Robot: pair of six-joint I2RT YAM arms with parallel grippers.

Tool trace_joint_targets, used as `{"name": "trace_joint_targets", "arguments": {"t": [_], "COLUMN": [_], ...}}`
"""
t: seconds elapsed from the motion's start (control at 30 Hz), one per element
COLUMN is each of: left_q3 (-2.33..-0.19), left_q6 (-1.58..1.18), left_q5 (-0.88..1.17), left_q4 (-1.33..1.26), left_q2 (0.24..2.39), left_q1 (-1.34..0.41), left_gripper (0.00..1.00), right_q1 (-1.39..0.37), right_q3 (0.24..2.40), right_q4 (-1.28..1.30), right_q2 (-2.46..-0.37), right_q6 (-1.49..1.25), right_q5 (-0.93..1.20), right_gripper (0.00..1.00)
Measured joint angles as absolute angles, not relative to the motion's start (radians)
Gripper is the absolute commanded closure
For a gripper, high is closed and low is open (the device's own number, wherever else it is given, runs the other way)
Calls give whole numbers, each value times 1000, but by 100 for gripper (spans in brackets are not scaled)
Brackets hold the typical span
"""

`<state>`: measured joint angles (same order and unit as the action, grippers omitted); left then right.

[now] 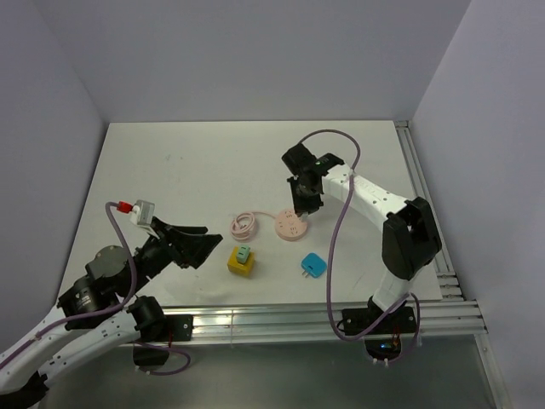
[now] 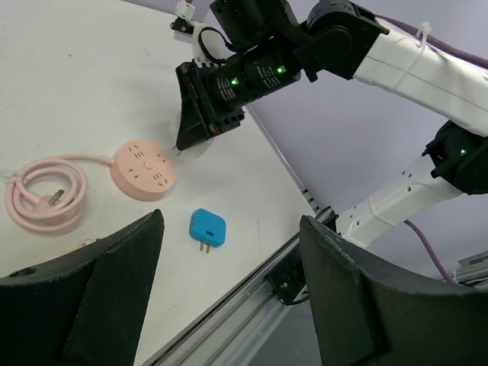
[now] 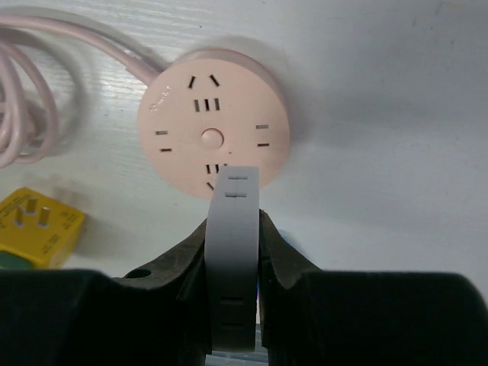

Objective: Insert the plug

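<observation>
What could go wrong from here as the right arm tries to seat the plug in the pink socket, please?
1. The grey plug, clamped in the right gripper, overlaps only the near edge of the pink socket and its prongs are hidden, so it may miss the slots.
2. The socket lies unheld, the left gripper open and apart, so a push might slide it.

- I see a white table [image 1: 170, 170] with a metal rail [image 1: 298, 319] along its near edge.
- A round pink socket [image 1: 290, 226] lies flat near the middle, slots up.
- Its pink cable [image 1: 245, 224] is coiled just left of it.
- Closer to the arm bases sit a yellow adapter [image 1: 238, 266] and, apart to its right, a blue plug [image 1: 313, 266].
</observation>
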<state>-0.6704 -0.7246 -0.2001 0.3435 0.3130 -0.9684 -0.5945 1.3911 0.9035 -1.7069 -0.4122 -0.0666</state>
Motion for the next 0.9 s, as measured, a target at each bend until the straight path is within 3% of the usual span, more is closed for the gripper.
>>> {"name": "trace_joint_targets", "arguments": {"t": [0.9], "left_q3": [-658], "left_q6": [-691], "left_q5": [-230], "left_q4": [292], "left_q2": [403], "left_q1": [-968], "left_gripper": [23], "right_q1": [-591], "right_q3": [1380], "right_q4": [841], "right_q2": [-1812], "right_q6": [-380], "right_q5": [-133], "right_gripper": [100]}}
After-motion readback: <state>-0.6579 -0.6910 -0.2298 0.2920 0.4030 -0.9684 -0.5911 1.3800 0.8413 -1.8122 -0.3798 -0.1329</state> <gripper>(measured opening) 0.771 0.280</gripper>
